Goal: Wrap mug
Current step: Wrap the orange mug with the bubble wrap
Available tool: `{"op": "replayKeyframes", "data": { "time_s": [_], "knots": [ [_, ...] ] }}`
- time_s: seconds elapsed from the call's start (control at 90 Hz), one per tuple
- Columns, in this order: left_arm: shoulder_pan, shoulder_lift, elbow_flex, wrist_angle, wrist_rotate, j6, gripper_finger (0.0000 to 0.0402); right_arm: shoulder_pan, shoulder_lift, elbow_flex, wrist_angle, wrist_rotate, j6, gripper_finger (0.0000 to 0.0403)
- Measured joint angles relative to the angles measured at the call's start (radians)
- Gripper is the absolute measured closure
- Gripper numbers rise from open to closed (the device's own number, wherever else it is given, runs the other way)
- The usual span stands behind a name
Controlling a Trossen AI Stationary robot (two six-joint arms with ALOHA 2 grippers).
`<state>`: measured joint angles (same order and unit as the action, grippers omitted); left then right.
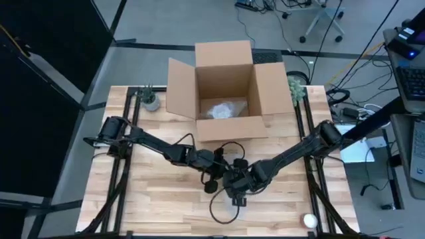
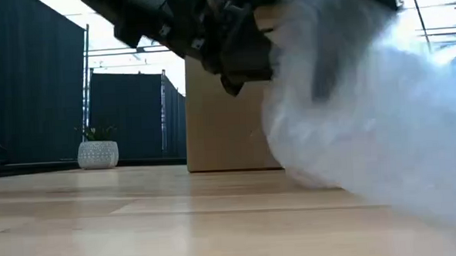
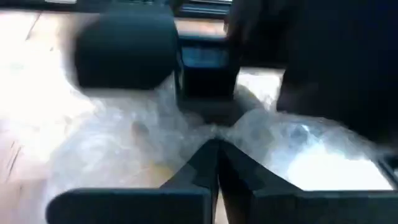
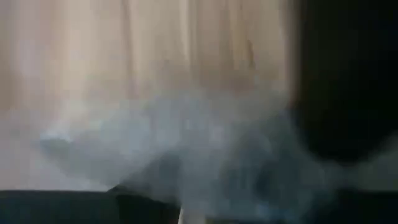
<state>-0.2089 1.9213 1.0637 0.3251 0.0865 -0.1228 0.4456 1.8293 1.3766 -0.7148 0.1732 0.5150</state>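
A crumpled sheet of clear bubble wrap [image 2: 352, 138] bulges at the table's middle, toward the near edge, its underside on the wood. The mug is hidden; I cannot tell whether it is inside the wrap. My left gripper [image 3: 214, 149] comes from the left and is shut on the wrap [image 3: 124, 143]. My right gripper [image 1: 239, 191] comes from the right and meets it at the same spot. In the right wrist view its fingers [image 4: 124, 208] seem closed, with wrap [image 4: 186, 149] just ahead of them. My left gripper pinches a gathered fold of the wrap [image 3: 214, 127] between its two fingertips, slanting down from the table's left. The wrap spreads out to either side of the fingers. My right gripper seems shut on the wrap's upper part from the right; blur hides the place of contact.
An open cardboard box [image 1: 226, 93] with more wrap inside stands at the table's far middle. Small potted plants stand at the far left [image 1: 150, 99] and far right [image 1: 296, 87]. A small white round object [image 1: 310, 220] lies near the front right corner. A black cable [image 1: 222, 211] loops below the grippers.
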Motion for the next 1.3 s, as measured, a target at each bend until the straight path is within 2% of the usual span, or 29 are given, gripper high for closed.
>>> {"op": "replayKeyframes", "data": {
  "time_s": [0.2,0.478,0.533,0.667,0.711,0.8,1.078,1.3],
  "knots": [
    [0.000,0.001,0.001,0.003,-0.001,0.000,0.0400,0.011,-0.106,0.004,-0.064,0.012,0.004,0.0243],
    [0.000,0.002,-0.001,0.018,-0.001,-0.002,0.0400,0.020,-0.265,0.005,-0.233,0.023,0.108,0.0243],
    [0.000,0.002,-0.001,0.018,-0.001,-0.002,0.0400,0.018,-0.284,0.005,-0.259,0.067,0.134,0.0243],
    [0.000,0.002,-0.002,0.020,-0.002,-0.002,0.0400,0.005,-0.307,0.006,-0.270,0.276,0.154,0.0243],
    [0.000,0.002,-0.002,0.020,-0.002,-0.002,0.0400,-0.009,-0.299,0.006,-0.269,0.300,0.154,0.0243],
    [0.000,0.002,-0.002,0.020,-0.004,-0.002,0.0400,-0.045,-0.269,0.006,-0.268,0.276,0.153,0.0243],
    [0.000,0.002,-0.003,0.021,-0.004,-0.002,0.0400,-0.109,-0.089,0.006,-0.271,0.051,0.135,0.0243],
    [0.000,0.002,-0.003,0.023,-0.004,-0.001,0.0400,-0.110,0.072,0.011,-0.254,0.047,0.131,0.0243]
  ]
}}
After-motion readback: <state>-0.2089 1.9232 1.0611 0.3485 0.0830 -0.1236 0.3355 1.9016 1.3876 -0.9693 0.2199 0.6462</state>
